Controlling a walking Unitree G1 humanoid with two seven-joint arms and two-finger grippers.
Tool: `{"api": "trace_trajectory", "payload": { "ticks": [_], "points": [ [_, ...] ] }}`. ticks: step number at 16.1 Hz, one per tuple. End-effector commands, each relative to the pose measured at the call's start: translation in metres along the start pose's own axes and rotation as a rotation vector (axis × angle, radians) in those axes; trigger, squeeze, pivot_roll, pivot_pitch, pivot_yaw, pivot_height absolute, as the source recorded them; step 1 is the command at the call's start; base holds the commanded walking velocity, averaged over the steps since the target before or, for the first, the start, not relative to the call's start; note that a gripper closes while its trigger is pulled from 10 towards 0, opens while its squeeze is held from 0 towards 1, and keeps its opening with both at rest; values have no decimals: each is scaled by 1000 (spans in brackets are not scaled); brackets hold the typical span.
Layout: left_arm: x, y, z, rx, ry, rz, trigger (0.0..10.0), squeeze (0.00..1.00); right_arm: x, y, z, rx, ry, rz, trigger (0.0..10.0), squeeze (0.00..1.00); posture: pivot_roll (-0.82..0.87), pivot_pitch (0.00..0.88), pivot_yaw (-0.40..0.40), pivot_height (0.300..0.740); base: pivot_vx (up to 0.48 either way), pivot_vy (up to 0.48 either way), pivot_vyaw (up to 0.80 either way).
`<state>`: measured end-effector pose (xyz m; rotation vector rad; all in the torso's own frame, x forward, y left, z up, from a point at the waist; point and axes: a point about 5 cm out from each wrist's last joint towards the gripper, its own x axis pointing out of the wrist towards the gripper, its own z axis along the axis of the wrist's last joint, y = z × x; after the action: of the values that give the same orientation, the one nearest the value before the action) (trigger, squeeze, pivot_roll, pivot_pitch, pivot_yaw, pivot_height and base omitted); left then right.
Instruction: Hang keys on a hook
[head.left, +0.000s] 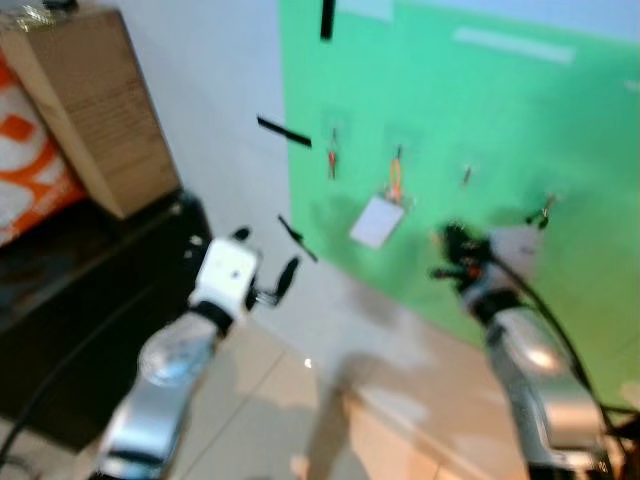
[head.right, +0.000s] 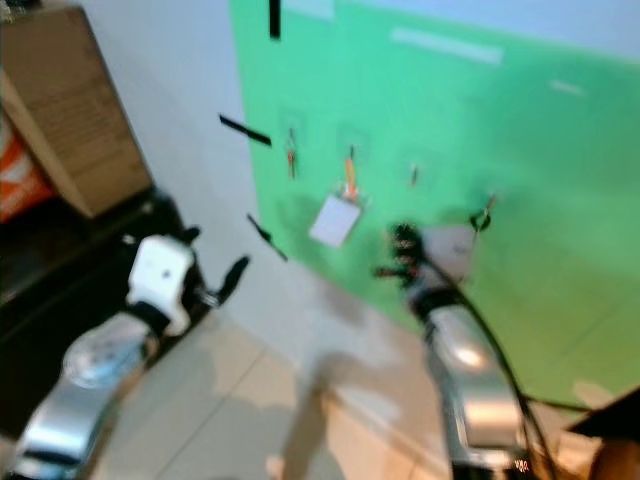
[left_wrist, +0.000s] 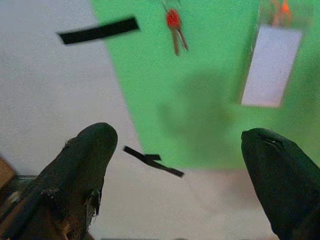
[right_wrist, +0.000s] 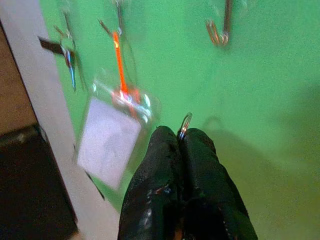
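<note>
Right tool (right_wrist: 182, 140) pinching a key ring (right_wrist: 184, 125) near the green board (right_wrist: 260, 100), below an empty hook (right_wrist: 220, 30); left tool (left_wrist: 175, 165) spread, facing red keys (left_wrist: 174, 27).

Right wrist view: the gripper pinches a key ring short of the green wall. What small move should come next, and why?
Probably ease the right gripper forward and up toward the bare hook. Its fingers are shut on the key ring, which pokes out above the tips, and that hook carries nothing, while the neighbouring hooks already hold the white tag and red keys. The left gripper hangs open, apart.
</note>
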<state>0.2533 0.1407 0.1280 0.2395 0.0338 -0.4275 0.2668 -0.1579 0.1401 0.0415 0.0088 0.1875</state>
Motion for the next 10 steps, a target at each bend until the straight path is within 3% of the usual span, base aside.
{"api": "trace_trajectory", "payload": {
  "ticks": [1,3,10],
  "points": [
    [1,-9,3,-13,-11,-59,10000,0,-4,-9,3,-6,-17,-27,10000,0,-17,0,26,740,0,0,0],
    [-2,-14,2,8,2,-130,10000,0,-4,-8,5,-5,-24,-16,10000,0,-18,0,29,740,0,0,0],
    [-2,-9,4,29,18,-310,10000,0,10,-4,15,22,-52,16,10000,0,-6,0,31,740,0,0,0]
  ]
}}
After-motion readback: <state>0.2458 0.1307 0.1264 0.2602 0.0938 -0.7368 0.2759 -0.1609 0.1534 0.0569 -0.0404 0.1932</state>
